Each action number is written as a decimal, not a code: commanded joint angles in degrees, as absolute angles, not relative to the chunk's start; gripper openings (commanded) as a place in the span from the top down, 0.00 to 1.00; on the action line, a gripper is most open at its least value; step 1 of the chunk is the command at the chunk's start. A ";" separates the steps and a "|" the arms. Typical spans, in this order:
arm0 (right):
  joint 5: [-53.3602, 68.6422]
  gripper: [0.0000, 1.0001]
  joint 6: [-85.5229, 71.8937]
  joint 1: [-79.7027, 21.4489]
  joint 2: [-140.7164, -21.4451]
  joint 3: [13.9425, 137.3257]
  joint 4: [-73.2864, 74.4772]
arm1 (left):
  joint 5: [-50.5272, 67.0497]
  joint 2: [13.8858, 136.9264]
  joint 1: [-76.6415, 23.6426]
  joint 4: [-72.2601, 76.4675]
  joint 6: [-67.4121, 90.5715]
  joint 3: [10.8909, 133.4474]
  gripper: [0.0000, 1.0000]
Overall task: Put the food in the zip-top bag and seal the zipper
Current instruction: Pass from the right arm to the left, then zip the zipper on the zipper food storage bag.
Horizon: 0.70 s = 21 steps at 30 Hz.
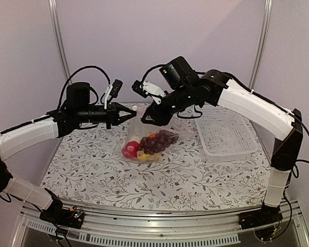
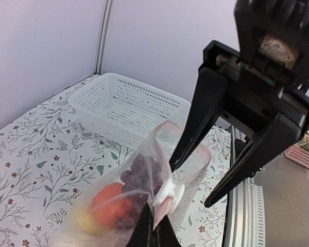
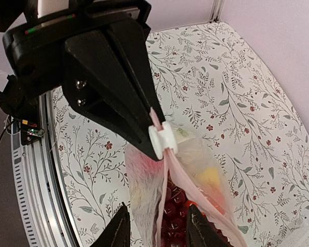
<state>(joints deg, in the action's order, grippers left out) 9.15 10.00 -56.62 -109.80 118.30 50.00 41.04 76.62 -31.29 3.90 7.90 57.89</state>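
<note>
The zip-top bag (image 1: 147, 138) hangs partly lifted over the table with the food inside: a dark red grape bunch (image 1: 162, 140), a red piece (image 1: 130, 150) and a yellow piece (image 1: 144, 155). My left gripper (image 2: 153, 216) is shut on the bag's pink zipper strip (image 3: 183, 177), right beside the white slider (image 2: 170, 198). My right gripper (image 3: 158, 208) is open, one finger outside and one inside the bag's mouth, which gapes apart below the slider. The grapes (image 3: 177, 206) show between its fingers.
A white mesh basket (image 1: 226, 135) stands at the back right of the flowered tablecloth (image 1: 92, 170), just beyond the bag. A metal rail (image 1: 159, 231) runs along the near table edge. Both arms meet above the table's middle.
</note>
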 commanded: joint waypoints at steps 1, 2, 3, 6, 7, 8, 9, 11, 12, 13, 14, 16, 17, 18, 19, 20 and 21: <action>6.06 0.64 11.93 -56.87 -105.82 121.63 48.50 | 39.20 73.99 -33.05 -4.14 2.26 61.17 1.00; 5.64 0.64 12.35 -56.87 -105.89 121.82 48.23 | 38.57 73.53 -33.33 -5.56 1.46 61.37 1.00; 5.52 0.64 12.53 -56.87 -105.99 122.03 47.82 | 38.18 72.99 -33.47 -6.66 0.86 61.43 1.00; 6.49 0.63 13.50 -56.87 -106.47 122.14 46.92 | 37.27 71.56 -33.75 -8.72 0.10 61.14 1.00; 7.51 0.61 13.74 -56.87 -106.68 122.12 46.69 | 37.11 71.17 -33.83 -9.36 0.09 61.08 1.00; 8.53 0.59 13.92 -56.87 -106.97 122.10 46.62 | 37.03 70.86 -33.87 -9.79 0.09 61.02 1.00; 9.75 0.57 14.04 -56.90 -107.23 122.03 46.51 | 36.94 70.58 -33.84 -10.02 0.09 61.00 1.00; 11.92 0.55 14.06 -56.87 -107.94 121.90 46.18 | 37.00 70.05 -33.84 -10.57 -0.73 61.13 1.00; 13.02 0.55 13.99 -56.87 -108.29 121.89 45.95 | 36.89 69.76 -33.84 -10.78 -1.00 61.17 1.00; 13.91 0.55 13.93 -56.88 -108.55 121.88 45.56 | 36.86 69.52 -33.88 -10.98 -1.07 61.22 1.00; 14.79 0.54 13.83 -56.89 -108.94 121.90 45.18 | 36.78 69.32 -33.84 -11.19 -1.19 61.25 1.00; 16.27 0.54 13.68 -56.87 -109.43 121.99 44.33 | 37.04 69.03 -33.86 -11.45 -1.31 61.23 1.00; 17.11 0.54 13.63 -56.87 -109.70 122.07 43.99 | 37.13 68.92 -33.88 -11.57 -1.39 61.30 1.00; 17.78 0.53 13.62 -56.87 -109.84 122.12 43.69 | 37.18 68.91 -33.84 -11.65 -1.40 61.32 1.00; 18.27 0.53 13.62 -56.89 -110.20 122.23 43.51 | 37.42 68.95 -33.88 -11.73 -1.48 61.33 1.00; 18.59 0.53 13.58 -56.87 -110.41 122.40 43.39 | 37.48 68.91 -33.84 -11.79 -1.45 61.35 1.00; 18.89 0.53 13.54 -56.87 -110.80 122.47 43.34 | 37.62 68.91 -33.86 -11.82 -1.41 61.41 1.00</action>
<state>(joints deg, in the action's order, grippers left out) 15.33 13.34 -56.62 -108.66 121.49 44.84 36.84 70.35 -33.26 -11.73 -0.43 59.64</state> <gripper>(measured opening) 0.472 0.004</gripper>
